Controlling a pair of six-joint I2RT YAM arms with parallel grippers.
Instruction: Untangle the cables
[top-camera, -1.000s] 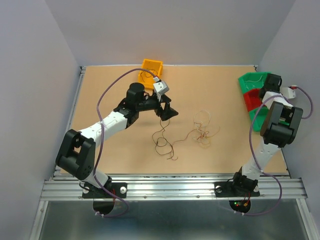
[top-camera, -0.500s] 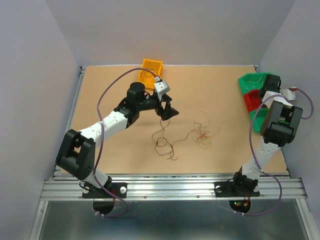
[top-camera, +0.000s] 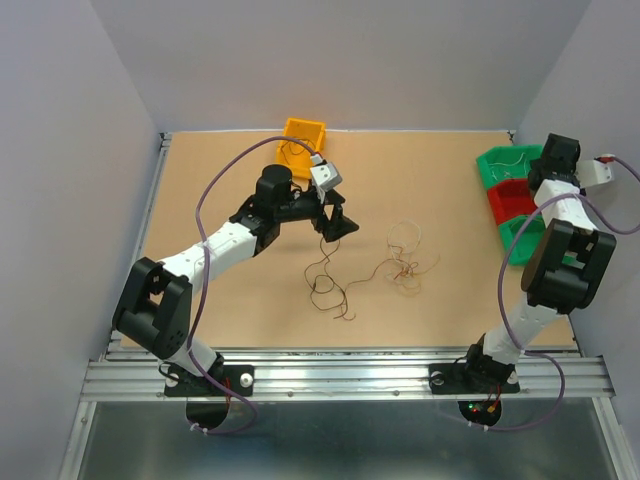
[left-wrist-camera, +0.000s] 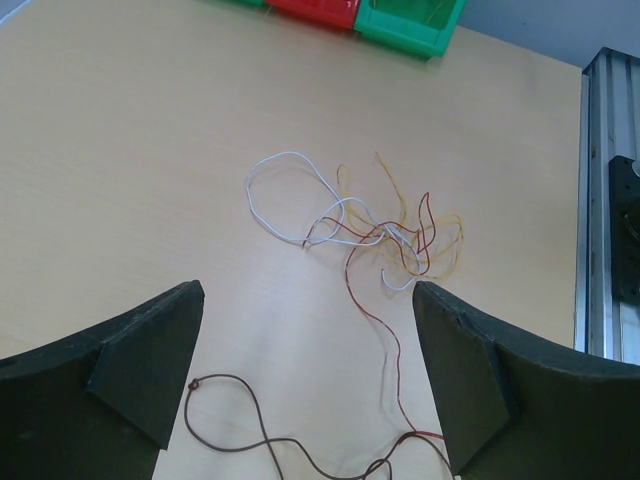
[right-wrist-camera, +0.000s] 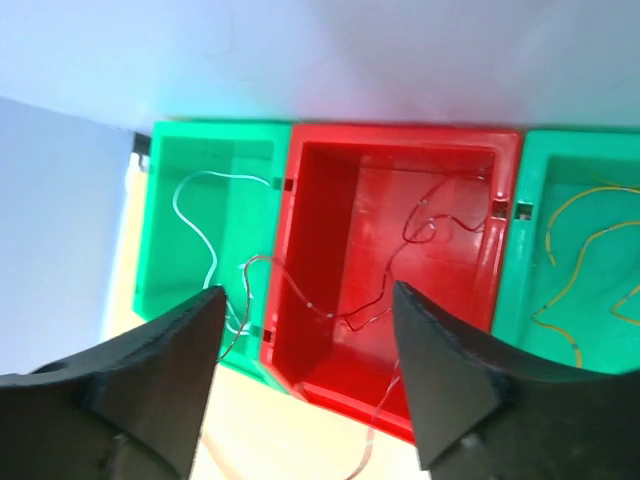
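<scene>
Hair-thin cables (left-wrist-camera: 372, 228): light, springy, likely to snag; best pinched at the white loop (left-wrist-camera: 290, 154), clear of the knot (left-wrist-camera: 405, 238). Left gripper (left-wrist-camera: 308, 300) and right gripper (right-wrist-camera: 305, 300) both spread wide, empty

Brown cable (left-wrist-camera: 262, 436) partly beyond lower edge

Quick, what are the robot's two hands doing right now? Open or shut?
Left gripper: open, holding nothing.
Right gripper: open, holding nothing.
</scene>
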